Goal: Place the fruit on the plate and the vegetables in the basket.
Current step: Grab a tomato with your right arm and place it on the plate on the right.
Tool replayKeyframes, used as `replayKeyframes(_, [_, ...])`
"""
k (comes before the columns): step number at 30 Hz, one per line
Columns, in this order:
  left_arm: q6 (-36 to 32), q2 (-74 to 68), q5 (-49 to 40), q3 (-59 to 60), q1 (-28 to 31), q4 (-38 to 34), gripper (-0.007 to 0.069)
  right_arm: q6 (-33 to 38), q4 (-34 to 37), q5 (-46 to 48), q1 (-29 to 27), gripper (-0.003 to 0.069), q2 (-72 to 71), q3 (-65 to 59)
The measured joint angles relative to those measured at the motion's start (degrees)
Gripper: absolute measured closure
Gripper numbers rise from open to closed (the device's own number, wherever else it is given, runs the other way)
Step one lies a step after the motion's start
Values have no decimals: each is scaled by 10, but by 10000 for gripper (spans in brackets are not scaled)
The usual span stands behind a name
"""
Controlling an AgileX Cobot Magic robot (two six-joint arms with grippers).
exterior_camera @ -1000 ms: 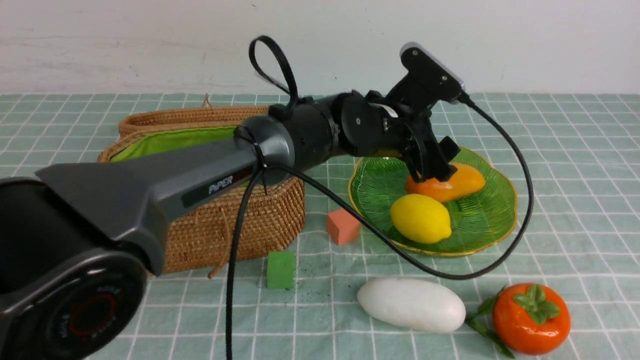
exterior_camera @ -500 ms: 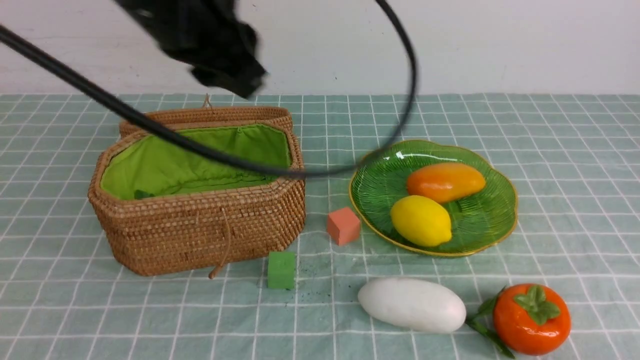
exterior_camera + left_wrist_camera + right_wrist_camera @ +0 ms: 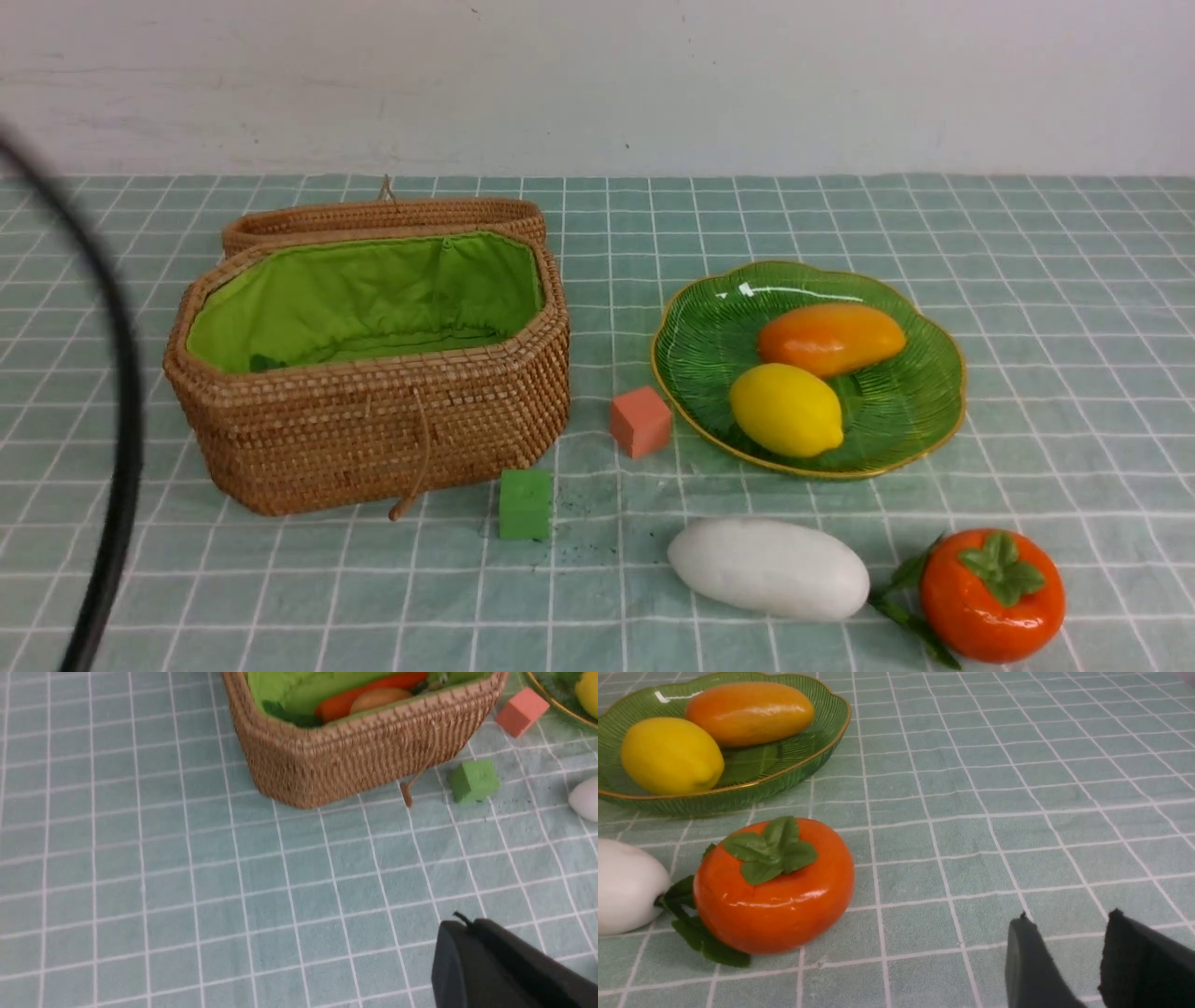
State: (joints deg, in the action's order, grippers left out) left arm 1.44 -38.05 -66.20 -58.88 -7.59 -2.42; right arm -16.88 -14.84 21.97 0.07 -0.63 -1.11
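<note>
As you look over the desk (image 3: 373,588), covered in green checked cloth, you find the following items.

Basket (image 3: 467,429), one: brown woven rattan, bright green lining, toward the left edge; lid (image 3: 383,217) swung open on the side facing the far edge, cord loop (image 3: 422,448) hanging down the near wall. Contents, in your left wrist view: red-orange carrot (image 3: 343,704), brown potato (image 3: 378,699), and dark green leaves (image 3: 280,711); another dark piece is too hidden for you to name.

Plate (image 3: 896,411), one: green ribbed glass, gold rim, right of the basket and well in from the far edge. On it you have a mango (image 3: 831,338), orange-yellow, on the side nearer the far edge, and a yellow lemon (image 3: 786,411) just on its near side.

Radish (image 3: 770,569), one: white, lying on the desk nearer you than the plate, its green leaves (image 3: 910,616) reaching toward the right edge.

Persimmon (image 3: 991,597), one: orange-red, green cap, on the desk beside those leaves, toward the near right corner.

Cubes, two: salmon-pink (image 3: 641,422), between basket and plate; green (image 3: 525,504), near the basket's near side.

Claws, two: your left claw (image 3: 467,923), closed, tips together, holding nothing; your right claw (image 3: 1069,917), open, tips apart, over bare cloth.
</note>
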Motion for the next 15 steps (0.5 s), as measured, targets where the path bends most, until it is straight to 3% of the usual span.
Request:
replayKeyframes(8, [13,307,245,308,0,-39,638,0,0,0,0,417,0,0])
replayKeyframes(15, [13,388,358,390,0,-69,638,0,0,0,0,417,0,0])
